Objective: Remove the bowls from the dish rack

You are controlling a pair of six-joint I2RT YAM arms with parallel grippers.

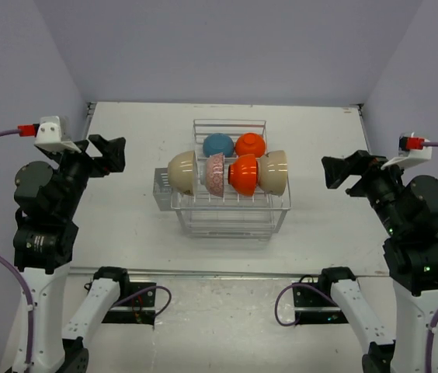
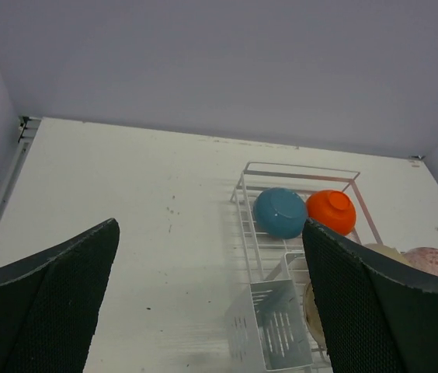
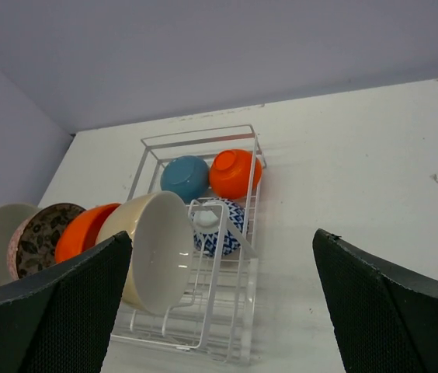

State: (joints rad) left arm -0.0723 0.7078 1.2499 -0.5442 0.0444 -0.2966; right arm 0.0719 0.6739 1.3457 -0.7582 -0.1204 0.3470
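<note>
The white wire dish rack (image 1: 231,210) stands mid-table. In its front row stand on edge a cream bowl (image 1: 182,172), a pink speckled bowl (image 1: 215,174), an orange bowl (image 1: 243,175) and a second cream bowl (image 1: 274,171). Behind them lie a blue bowl (image 1: 218,144) and a second orange bowl (image 1: 250,144). A blue-and-white patterned bowl (image 3: 223,227) shows only in the right wrist view, behind the cream bowl (image 3: 153,249). My left gripper (image 1: 109,154) is open and empty, left of the rack. My right gripper (image 1: 339,171) is open and empty, right of the rack.
The rack's cutlery cup (image 1: 161,186) hangs on its left side and also shows in the left wrist view (image 2: 277,330). Purple walls close the table at the back and both sides. Bare white tabletop (image 1: 126,210) lies either side of the rack.
</note>
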